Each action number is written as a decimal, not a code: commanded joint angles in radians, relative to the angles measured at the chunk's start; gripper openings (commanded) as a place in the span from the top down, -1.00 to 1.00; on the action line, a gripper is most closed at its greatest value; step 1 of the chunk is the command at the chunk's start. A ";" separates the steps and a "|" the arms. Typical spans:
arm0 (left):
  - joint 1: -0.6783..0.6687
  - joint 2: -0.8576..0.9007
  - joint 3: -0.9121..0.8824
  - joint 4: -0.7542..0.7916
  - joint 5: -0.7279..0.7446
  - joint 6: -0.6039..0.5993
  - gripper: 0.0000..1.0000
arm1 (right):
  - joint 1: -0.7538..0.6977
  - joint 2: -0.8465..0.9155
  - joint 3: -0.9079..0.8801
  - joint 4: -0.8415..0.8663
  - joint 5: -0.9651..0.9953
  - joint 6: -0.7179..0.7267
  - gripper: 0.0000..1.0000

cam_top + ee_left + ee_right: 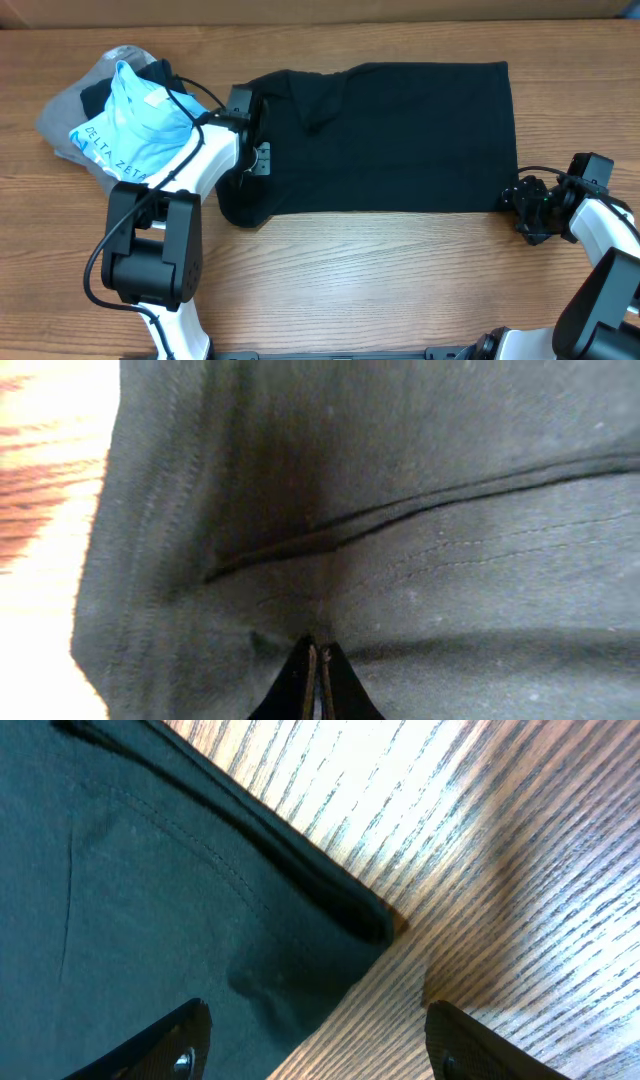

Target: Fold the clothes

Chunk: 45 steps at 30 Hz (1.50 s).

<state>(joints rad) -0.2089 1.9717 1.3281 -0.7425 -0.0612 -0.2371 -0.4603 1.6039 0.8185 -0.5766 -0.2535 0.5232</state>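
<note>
You have the black shirt (400,140) lying flat across the middle of the worktop (400,290), its long side running left to right. The far edge and the right edge are fairly straight. The left end is rumpled and bulges down toward the near edge.

Your left gripper (258,150) sits over that rumpled left end, reaching in from the left. In the left wrist view its jaws are closed tight, tip against tip, and the fabric puckers in toward the tips, so it looks clamped on a thin pinch of the shirt. A seam and rows of stitching cross the cloth just beyond the tips. Bare wood shows along the left of that view.

Your right gripper (520,200) is at the shirt's near right corner. In the right wrist view its jaws stand apart and hold nothing. One finger (170,1045) is over the black fabric and the other finger (470,1045) is over bare wood. The hemmed corner of the shirt lies between them, a little ahead of the tips. You cannot tell from these views whether either finger touches the cloth or the wood.

At the far left of the worktop, apart from the black shirt, is a heap with a light blue shirt (135,125) lettered "DELTA ZETA" on top of a grey garment (70,115). Something dark shows at the back of that heap
</note>
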 commanded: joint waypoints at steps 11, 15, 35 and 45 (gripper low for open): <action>0.008 0.014 0.164 -0.056 -0.028 0.006 0.92 | 0.001 0.009 -0.004 -0.001 0.015 0.005 -0.44; 0.008 0.014 0.164 0.002 -0.018 0.005 0.92 | 0.001 0.009 -0.004 0.000 0.018 0.005 -0.44; 0.008 0.014 0.262 0.036 0.055 0.036 -0.21 | 0.001 0.009 -0.004 -0.005 0.017 0.005 -0.72; 0.009 0.020 0.326 -0.238 -0.021 0.090 -0.40 | 0.001 0.009 -0.004 -0.015 0.018 0.005 -0.80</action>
<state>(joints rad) -0.2070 1.9793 1.6684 -0.9607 -0.0360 -0.1734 -0.4603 1.6039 0.8185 -0.5911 -0.2462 0.5240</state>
